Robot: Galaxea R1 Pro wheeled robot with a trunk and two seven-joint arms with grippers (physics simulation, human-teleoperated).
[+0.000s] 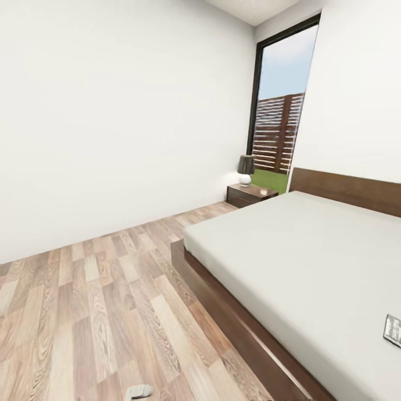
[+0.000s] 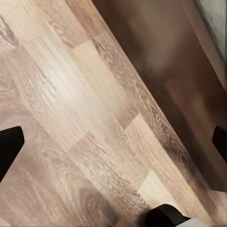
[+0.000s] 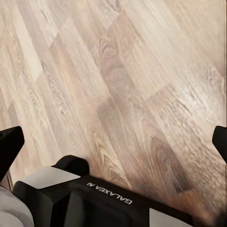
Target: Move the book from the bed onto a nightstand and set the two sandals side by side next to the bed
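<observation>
The book (image 1: 393, 329) is seen lying on the bed's (image 1: 312, 262) white mattress, at the head view's right edge. The nightstand (image 1: 250, 195) with its lamp (image 1: 245, 169) is noted beside the headboard. Both the left gripper (image 2: 113, 142) and the right gripper (image 3: 113, 142) are held with fingers wide apart over the wood-plank floor (image 1: 100, 301).

White-mattress bed (image 1: 289, 245) on wood-plank floor (image 1: 83, 312), book (image 1: 393, 329) lying at mattress's near edge

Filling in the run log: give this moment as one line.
phase: approaching bed | book: on mattress | nightstand: far, lamp on it | left gripper: open, empty | right gripper: open, empty
</observation>
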